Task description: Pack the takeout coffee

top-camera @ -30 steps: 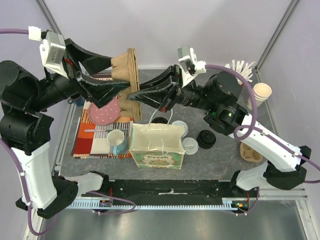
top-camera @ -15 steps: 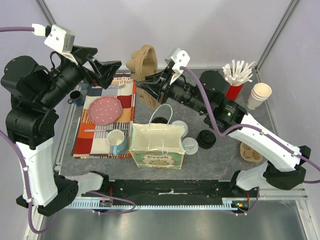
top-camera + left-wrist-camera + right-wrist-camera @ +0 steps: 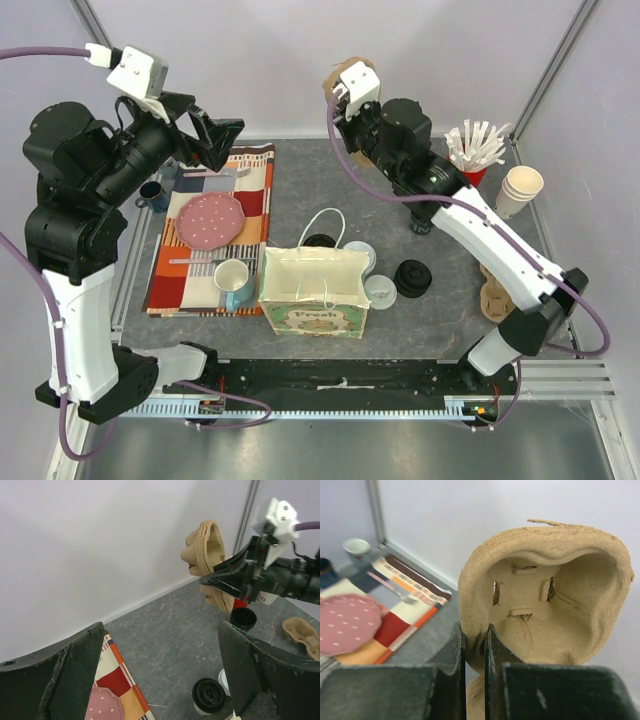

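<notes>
Change: the right gripper (image 3: 474,630) has swung the cup carrier (image 3: 545,590) lower and farther behind the paper bag (image 3: 313,292).
Right jaws: clamped on the cup carrier's edge.
Left gripper (image 3: 161,630): jaws spread wide, empty.
Takeout coffee (image 3: 380,290): just right of the paper bag.
Table (image 3: 440,320): grey, with white walls behind.

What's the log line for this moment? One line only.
left claw: open, empty | right claw: shut on pulp cup carrier, held high | lidded cups: beside bag, unpacked
</notes>
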You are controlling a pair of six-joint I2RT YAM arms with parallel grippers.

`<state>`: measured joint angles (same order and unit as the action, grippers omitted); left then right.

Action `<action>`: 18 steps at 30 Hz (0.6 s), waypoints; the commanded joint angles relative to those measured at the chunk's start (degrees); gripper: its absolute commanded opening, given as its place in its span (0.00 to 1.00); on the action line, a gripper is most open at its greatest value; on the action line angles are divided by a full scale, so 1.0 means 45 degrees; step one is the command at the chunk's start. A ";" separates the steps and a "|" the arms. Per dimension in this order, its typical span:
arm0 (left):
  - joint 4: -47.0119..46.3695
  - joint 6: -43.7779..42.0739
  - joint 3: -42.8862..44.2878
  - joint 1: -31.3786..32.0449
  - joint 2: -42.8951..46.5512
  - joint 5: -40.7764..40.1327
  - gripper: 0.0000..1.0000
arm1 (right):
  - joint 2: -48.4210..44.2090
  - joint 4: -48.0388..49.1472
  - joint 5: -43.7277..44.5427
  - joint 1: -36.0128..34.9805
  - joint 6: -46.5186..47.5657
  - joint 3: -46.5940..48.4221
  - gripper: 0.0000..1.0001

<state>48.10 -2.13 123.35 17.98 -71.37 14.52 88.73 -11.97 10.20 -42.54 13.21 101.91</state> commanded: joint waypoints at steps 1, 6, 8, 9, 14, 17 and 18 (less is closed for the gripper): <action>0.0365 -0.0717 -0.0067 -0.0050 -0.0369 -0.0512 0.98 | 0.1468 0.1230 0.0430 0.1519 0.0423 0.0127 0.00; 0.0854 -0.0795 0.0011 -0.0381 -0.0311 0.0928 0.98 | 0.3833 0.1703 -0.0487 0.3103 -0.0024 0.1080 0.00; 0.1107 -0.1087 0.0011 -0.0538 -0.0233 0.1108 0.98 | 0.5200 0.1547 -0.0605 0.3437 -0.0104 0.1570 0.00; 0.1186 -0.1186 0.0011 -0.0538 -0.0214 0.1147 0.98 | 0.5669 0.1256 -0.0664 0.3709 -0.0181 0.2133 0.00; 0.1674 -0.1810 0.0147 -0.0636 -0.0077 0.0972 0.98 | 0.8521 -0.0190 -0.0510 0.4005 -0.0124 0.3972 0.00; 0.1773 -0.1909 0.0226 -0.0636 -0.0077 0.1030 0.98 | 0.9772 -0.1030 0.0035 0.4005 -0.0027 0.4755 0.00; 0.1792 -0.1909 0.0226 -0.0636 -0.0096 0.1069 0.98 | 1.0045 -0.1419 0.0174 0.4024 0.0032 0.5065 0.00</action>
<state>54.96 -7.53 123.09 15.44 -72.49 17.72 130.67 -14.48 8.71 -23.57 12.78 117.73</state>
